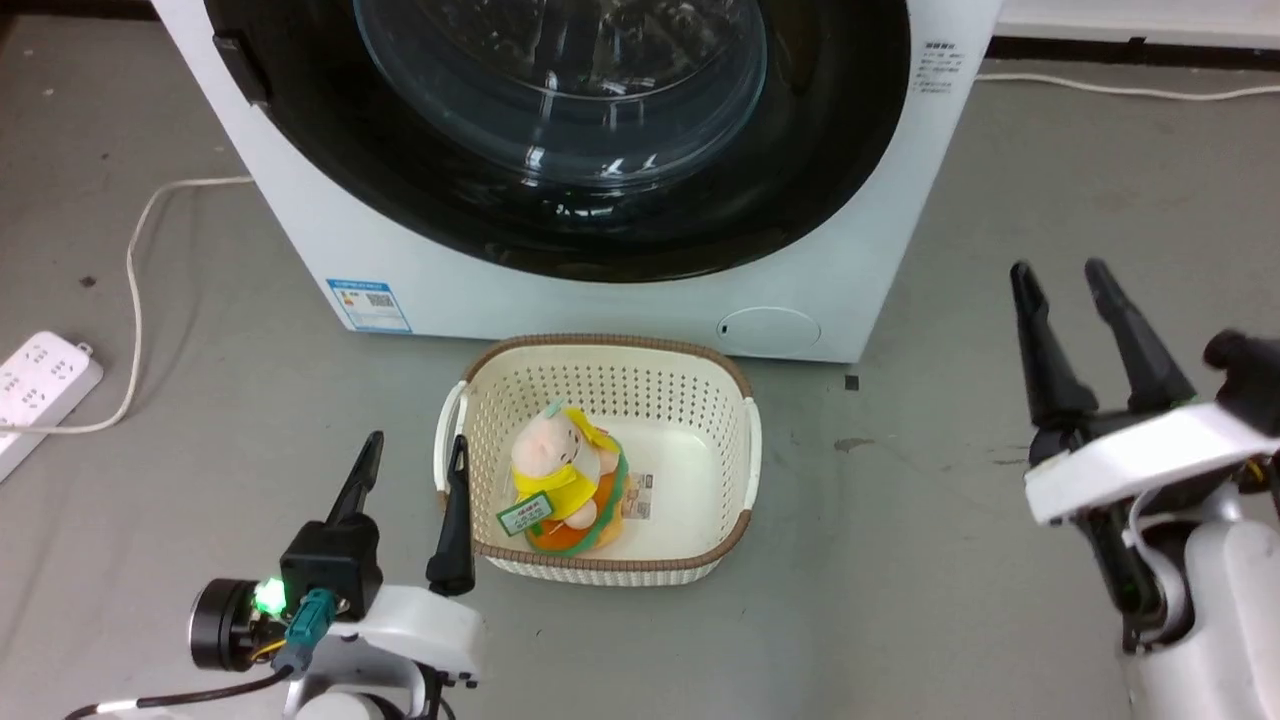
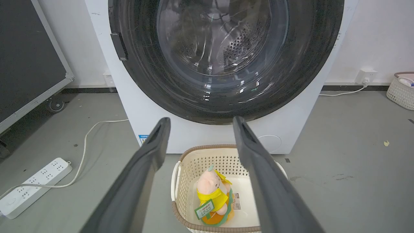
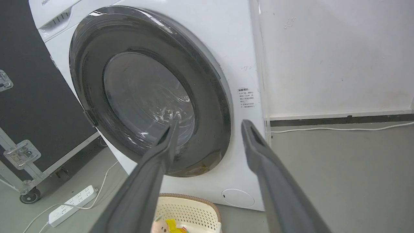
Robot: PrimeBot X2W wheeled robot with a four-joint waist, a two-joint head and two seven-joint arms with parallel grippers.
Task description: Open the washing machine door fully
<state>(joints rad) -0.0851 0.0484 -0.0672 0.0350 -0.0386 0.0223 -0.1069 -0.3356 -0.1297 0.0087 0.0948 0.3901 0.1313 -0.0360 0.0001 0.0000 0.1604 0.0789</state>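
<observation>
The washing machine door point(image 1: 820, 150) sits closed in the washing machine point(image 1: 480, 290), far centre; the left pincer point(image 1: 417, 440) and right pincer point(image 1: 1058, 268) hover released, near, well apart from it, the right one probably readying for the door's right edge; a basket point(image 1: 600, 345) stands between.

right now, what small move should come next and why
Probably move the right gripper toward the right edge of the door: the door looks shut, and this open gripper sits nearer that side than the left gripper.
</observation>
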